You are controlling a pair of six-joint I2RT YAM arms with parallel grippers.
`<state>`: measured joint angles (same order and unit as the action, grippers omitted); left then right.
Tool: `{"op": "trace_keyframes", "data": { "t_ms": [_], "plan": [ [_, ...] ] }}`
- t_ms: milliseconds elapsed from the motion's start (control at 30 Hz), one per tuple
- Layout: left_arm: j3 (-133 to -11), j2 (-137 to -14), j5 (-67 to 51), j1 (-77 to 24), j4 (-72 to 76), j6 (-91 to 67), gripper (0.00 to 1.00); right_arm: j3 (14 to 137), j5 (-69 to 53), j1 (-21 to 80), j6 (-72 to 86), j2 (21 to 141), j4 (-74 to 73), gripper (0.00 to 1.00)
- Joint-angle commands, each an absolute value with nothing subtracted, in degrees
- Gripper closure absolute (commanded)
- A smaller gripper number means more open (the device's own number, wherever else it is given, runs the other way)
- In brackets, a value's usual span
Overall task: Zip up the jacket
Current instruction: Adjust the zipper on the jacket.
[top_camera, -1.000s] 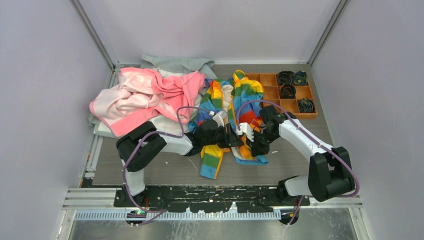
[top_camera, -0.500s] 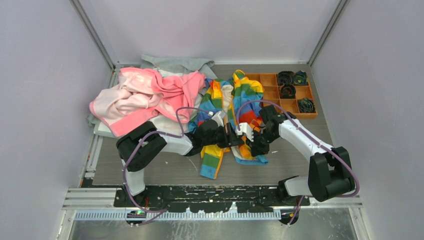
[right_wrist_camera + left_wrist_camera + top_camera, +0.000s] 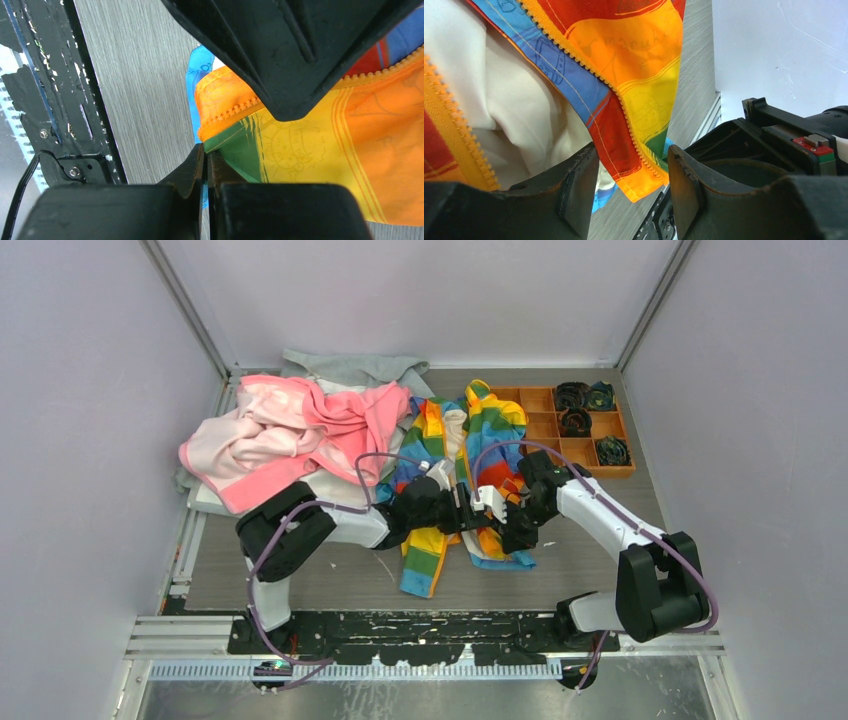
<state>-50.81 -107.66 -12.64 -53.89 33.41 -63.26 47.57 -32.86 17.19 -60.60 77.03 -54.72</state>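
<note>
From above, two black-and-white robot arms (image 3: 600,515) cover the middle of a rainbow-striped soft jacket (image 3: 495,425); a crumpled pink garment (image 3: 290,430) hides most of a grey cloth (image 3: 350,367).

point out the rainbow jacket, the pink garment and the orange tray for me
rainbow-striped soft jacket (image 3: 495,425): top external view, on the striped panel nearest the tray
crumpled pink fabric garment (image 3: 300,430): top external view, on its middle folds
orange compartmented tray (image 3: 541,400): top external view, on an empty far compartment

High rear camera and two close wrist cameras share the jacket (image 3: 492,425).
</note>
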Motion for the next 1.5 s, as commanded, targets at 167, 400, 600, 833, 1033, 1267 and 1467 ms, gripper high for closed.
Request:
{"op": "trace_keyframes", "data": {
  "t_ms": [167,400,600,833,1033,1267,1467],
  "plan": [
    [-53.91,-109.8,-14.18,-54.45,37.01,-65.04,0.52,48.12,-33.98,17.47,-59.44,77.32,-54.0,0.92],
    [-55.09,-112.54,-14.82,-54.48,39.43,-66.15,0.68,48.41,-32.36,17.36,-58.61,77.09,-53.64,0.92],
    [-57.24,-115.61,-13.76,-54.33,44.18,-66.32,1.0,49.18,-29.28,15.06,-57.92,76.29,-54.12,0.92],
    [-60.34,-119.27,-11.09,-54.14,48.23,-65.82,1.0,50.33,-25.57,11.65,-58.01,75.46,-55.87,0.91],
    [-61.85,-121.87,-8.21,-54.14,51.6,-65.23,1.0,50.96,-22.49,10.2,-56.87,74.57,-55.46,0.9],
    [-64.27,-124.17,-5.86,-54.14,53.63,-64.61,1.0,50.8,-20.27,8.6,-54.94,76.18,-54.33,0.83],
    [-65.63,-125.83,-4.8,-54.11,54.7,-64.51,1.0,51.22,-18.88,7.95,-51.96,79.05,-53.02,0.73]
  ]
}}
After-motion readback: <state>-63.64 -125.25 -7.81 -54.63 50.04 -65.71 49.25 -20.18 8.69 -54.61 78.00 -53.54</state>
